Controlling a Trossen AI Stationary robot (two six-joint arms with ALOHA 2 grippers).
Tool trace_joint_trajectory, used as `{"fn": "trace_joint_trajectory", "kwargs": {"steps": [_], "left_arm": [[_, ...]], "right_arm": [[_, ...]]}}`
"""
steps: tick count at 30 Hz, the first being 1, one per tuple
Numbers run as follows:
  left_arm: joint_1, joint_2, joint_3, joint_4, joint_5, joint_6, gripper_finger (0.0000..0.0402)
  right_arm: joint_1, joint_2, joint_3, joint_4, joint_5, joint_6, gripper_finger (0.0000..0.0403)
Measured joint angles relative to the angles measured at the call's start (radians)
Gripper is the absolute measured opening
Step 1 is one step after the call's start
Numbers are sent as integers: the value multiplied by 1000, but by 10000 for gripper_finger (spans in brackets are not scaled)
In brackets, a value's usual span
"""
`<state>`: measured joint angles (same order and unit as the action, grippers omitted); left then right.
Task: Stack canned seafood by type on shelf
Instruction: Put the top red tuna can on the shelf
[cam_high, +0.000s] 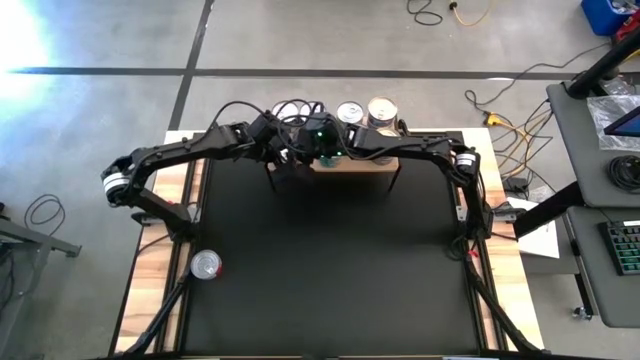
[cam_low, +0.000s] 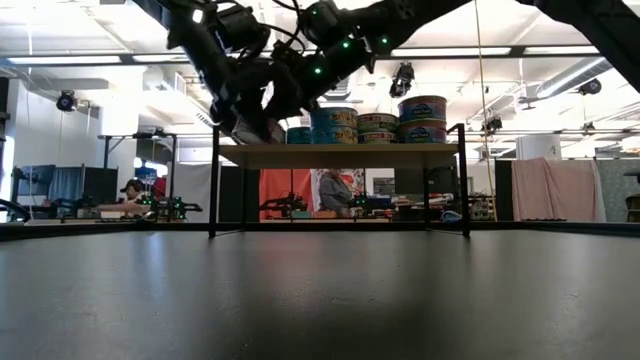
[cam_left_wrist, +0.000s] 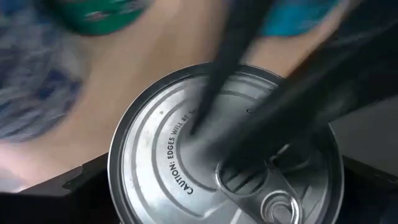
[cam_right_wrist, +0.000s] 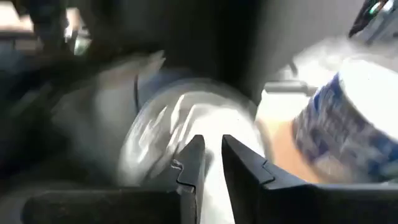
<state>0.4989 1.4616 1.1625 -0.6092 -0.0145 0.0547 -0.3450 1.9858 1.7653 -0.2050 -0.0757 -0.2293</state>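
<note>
Nearest the left wrist camera I see a round silver tin lid (cam_left_wrist: 225, 151) with a pull tab and embossed caution lettering, filling most of that view; a dark finger (cam_left_wrist: 227, 74) crosses over its top. The left gripper (cam_high: 283, 152) stands with its jaws wide, at the left end of the small light-wood shelf with thin black legs (cam_low: 340, 155), over that tin; I cannot tell whether the fingers touch the lid. The right gripper (cam_right_wrist: 210, 163) shows its two dark fingertips close together with only a narrow gap and nothing between them; it is above a blurred silvery tin top, with a blue-and-white labelled tin (cam_right_wrist: 348, 118) just beside it. In the high view I see both arms meeting over the left half of the shelf, which sits at the far edge of the black mat (cam_high: 320, 260) on the bench. In the low view I read the tins on the shelf as stacks: teal and blue labelled tins (cam_low: 334, 125) near the middle, and a two-high stack with a blue-labelled tin on top (cam_low: 423, 117) toward the right end. In the high view two shiny tin tops (cam_high: 366, 112) show at the right half of the shelf. One red-sided tin with a silver top (cam_high: 205, 265) stands alone at the left edge of the mat, well apart from the shelf.
</note>
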Motion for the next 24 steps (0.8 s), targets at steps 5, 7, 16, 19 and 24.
{"fn": "trace_joint_trajectory", "kwargs": {"steps": [5, 7, 16, 19, 24], "left_arm": [[-2, 2, 0, 14, 51, 1, 397], [-1, 2, -1, 37, 45, 14, 397], [-1, 1, -8, 36, 58, 14, 399], [-5, 0, -9, 33, 65, 13, 399], [-8, -3, 2, -1, 111, 62, 399]], "right_arm": [[1, 0, 1, 56, -9, 7, 41], [1, 6, 1, 71, -27, 10, 34], [-10, 47, 3, 59, -141, 47, 10], [-10, 48, 4, 36, -143, 34, 9], [-8, 47, 3, -10, -145, -22, 9]]}}
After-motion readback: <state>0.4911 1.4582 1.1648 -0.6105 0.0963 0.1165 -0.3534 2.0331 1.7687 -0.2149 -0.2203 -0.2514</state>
